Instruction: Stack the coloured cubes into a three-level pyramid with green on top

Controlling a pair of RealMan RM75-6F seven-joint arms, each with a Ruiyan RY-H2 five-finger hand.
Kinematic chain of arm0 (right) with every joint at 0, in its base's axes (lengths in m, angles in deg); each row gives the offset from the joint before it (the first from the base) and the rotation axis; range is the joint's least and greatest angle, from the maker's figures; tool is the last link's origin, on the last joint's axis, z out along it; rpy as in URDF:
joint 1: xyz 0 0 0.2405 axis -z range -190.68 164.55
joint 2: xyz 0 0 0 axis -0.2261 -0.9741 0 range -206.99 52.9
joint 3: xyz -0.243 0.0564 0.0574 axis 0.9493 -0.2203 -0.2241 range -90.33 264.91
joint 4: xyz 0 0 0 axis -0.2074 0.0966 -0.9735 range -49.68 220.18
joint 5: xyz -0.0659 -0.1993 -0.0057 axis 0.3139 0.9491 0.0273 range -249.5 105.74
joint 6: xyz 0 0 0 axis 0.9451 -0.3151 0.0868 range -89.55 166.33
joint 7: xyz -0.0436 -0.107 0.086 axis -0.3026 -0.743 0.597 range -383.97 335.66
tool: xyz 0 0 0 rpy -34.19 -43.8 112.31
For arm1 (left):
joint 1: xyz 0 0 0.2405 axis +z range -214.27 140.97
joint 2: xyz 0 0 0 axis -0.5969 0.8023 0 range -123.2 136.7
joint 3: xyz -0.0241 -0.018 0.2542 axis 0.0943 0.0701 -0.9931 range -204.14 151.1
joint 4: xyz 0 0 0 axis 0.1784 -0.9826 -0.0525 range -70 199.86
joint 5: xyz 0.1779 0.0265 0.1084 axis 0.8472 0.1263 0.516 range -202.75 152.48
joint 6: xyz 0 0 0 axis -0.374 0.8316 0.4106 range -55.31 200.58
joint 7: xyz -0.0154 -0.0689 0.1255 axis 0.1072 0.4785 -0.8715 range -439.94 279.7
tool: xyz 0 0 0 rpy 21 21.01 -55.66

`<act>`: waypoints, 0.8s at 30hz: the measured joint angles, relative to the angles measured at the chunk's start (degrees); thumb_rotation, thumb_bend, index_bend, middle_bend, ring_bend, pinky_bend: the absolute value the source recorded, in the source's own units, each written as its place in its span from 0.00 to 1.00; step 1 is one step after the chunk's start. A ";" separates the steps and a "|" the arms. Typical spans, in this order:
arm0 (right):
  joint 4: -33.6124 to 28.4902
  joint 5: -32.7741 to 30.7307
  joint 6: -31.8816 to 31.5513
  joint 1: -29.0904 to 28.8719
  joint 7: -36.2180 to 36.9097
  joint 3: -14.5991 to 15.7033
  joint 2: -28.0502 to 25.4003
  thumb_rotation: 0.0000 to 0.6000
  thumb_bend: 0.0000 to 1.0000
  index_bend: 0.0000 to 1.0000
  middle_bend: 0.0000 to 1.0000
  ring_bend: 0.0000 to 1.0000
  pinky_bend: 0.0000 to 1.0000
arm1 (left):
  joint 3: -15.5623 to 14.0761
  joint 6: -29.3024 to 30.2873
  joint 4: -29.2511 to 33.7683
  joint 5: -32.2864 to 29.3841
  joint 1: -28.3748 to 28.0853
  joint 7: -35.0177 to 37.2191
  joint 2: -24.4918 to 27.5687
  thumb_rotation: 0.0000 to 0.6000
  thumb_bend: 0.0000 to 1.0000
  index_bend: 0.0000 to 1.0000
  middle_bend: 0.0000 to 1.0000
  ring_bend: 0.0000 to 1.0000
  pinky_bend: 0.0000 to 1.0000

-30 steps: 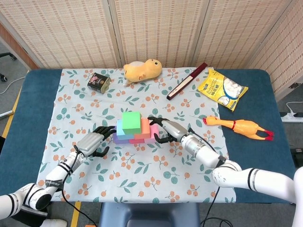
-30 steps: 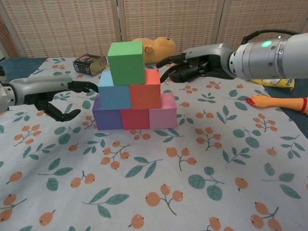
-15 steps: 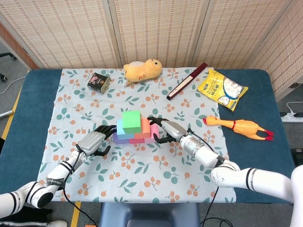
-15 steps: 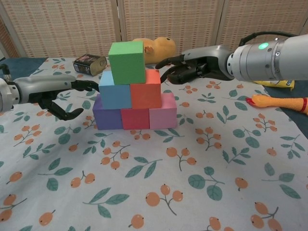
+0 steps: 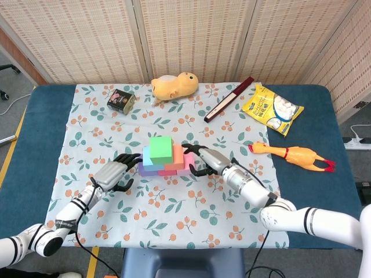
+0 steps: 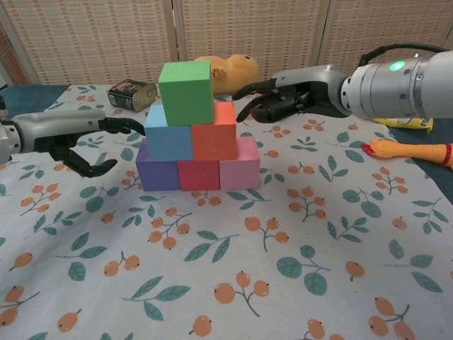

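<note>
Beside unmoved pyramid [image 6: 190,134], both hands slightly withdrawn

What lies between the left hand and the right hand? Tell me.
The cube pyramid stands between the left hand and the right hand, green cube on top; neither hand touches it, plainest in the chest view.

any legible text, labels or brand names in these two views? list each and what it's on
None can be read.
Yellow snack bag: print on the front, too small and blurred to read.
Small dark tin: a label with markings, blurred in both views.
Dark red flat box: no lettering can be made out.
Coloured cubes, such as the green cube: plain faces, no marks.
</note>
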 measured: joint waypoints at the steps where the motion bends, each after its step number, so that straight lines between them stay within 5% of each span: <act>1: -0.50 0.11 -0.37 0.29 0.01 -0.03 -0.45 0.70 0.58 0.00 0.15 0.00 0.00 | -0.09 0.20 0.08 0.01 0.18 0.00 0.15 0.90 0.57 0.11 0.00 0.00 0.00; 12: -8.50 3.88 -7.41 6.64 0.08 0.33 -9.49 0.73 0.54 0.00 0.15 0.00 0.00 | -1.27 6.54 1.02 -0.61 5.84 2.29 4.51 1.00 0.56 0.11 0.00 0.00 0.00; 15: -10.33 6.38 -12.53 9.88 -1.06 1.22 -11.94 0.76 0.44 0.00 0.15 0.00 0.00 | -1.43 10.28 1.37 -0.75 8.46 3.31 6.20 1.00 0.55 0.11 0.00 0.00 0.00; 24: -12.09 19.41 -37.52 25.56 -7.27 7.56 -17.64 0.76 0.38 0.00 0.10 0.00 0.00 | -3.39 26.38 2.48 -0.69 21.60 6.16 11.67 1.00 0.47 0.11 0.00 0.00 0.00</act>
